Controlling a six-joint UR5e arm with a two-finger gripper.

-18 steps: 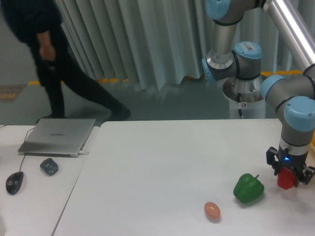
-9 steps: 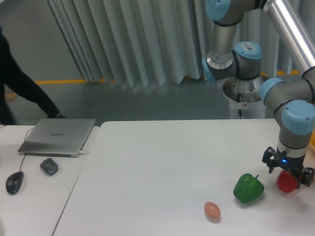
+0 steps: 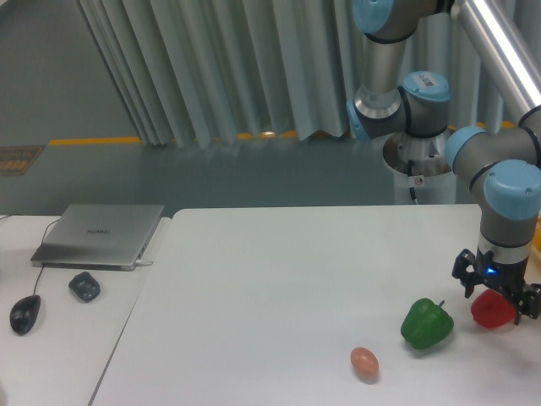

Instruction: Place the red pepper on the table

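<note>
The red pepper point(image 3: 492, 313) rests on the white table point(image 3: 279, 288) near its right edge, glossy and lumpy. My gripper point(image 3: 498, 298) hangs straight down just above it. Its dark fingers point(image 3: 461, 282) are spread wide on either side of the pepper's top, so it is open and not clamping the pepper. The arm's wrist hides the pepper's upper back part.
A green bell pepper point(image 3: 426, 322) lies just left of the red one, and a brownish-orange egg point(image 3: 364, 363) sits further left near the front. On the adjoining desk are a laptop point(image 3: 100, 234), a dark small object point(image 3: 84, 286) and a mouse point(image 3: 24, 314).
The gripper was shut on the red pepper, then opened and rose slightly, leaving the pepper on the table. The person at the back left has walked out of view.
</note>
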